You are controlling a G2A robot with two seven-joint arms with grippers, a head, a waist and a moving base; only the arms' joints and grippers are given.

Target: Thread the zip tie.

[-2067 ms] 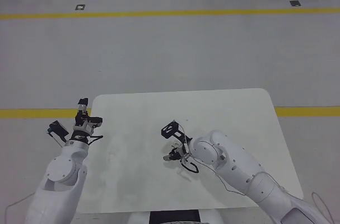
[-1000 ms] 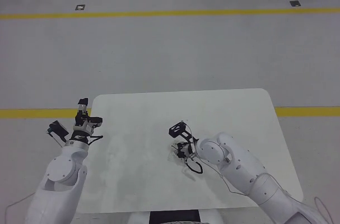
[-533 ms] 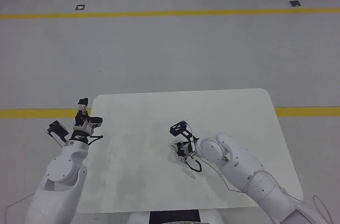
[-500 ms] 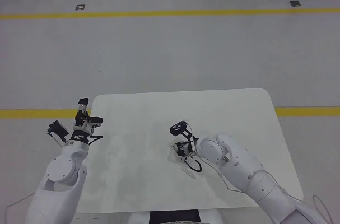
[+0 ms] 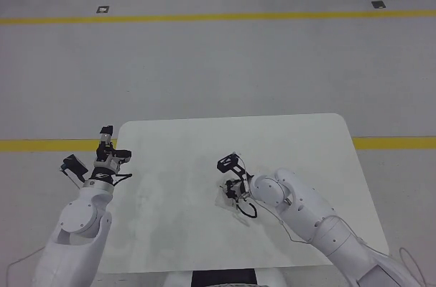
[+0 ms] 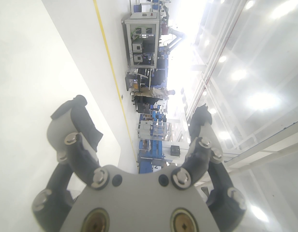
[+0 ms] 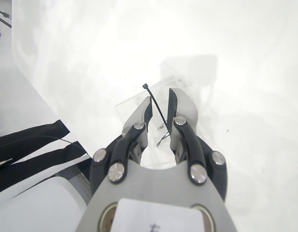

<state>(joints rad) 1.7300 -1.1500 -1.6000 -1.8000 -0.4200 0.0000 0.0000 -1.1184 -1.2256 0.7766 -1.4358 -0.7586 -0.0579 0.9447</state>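
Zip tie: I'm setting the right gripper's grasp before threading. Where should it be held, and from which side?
Probably mid-strap, from above: the zip tie lies thin and straight on the clear sheet, between the fingers of the partly open right gripper. Pinch across its width, leaving the square head free.

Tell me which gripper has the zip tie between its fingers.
The right gripper, partly open around the black zip tie; the left gripper hangs empty at the table's edge.

Looks like a factory-hall robotics lab: grey floor [image 5: 218,72] with yellow lines [image 5: 203,16], equipment cabinet [image 6: 142,42], blue racks [image 6: 151,131], high ceiling lights [image 6: 260,100].
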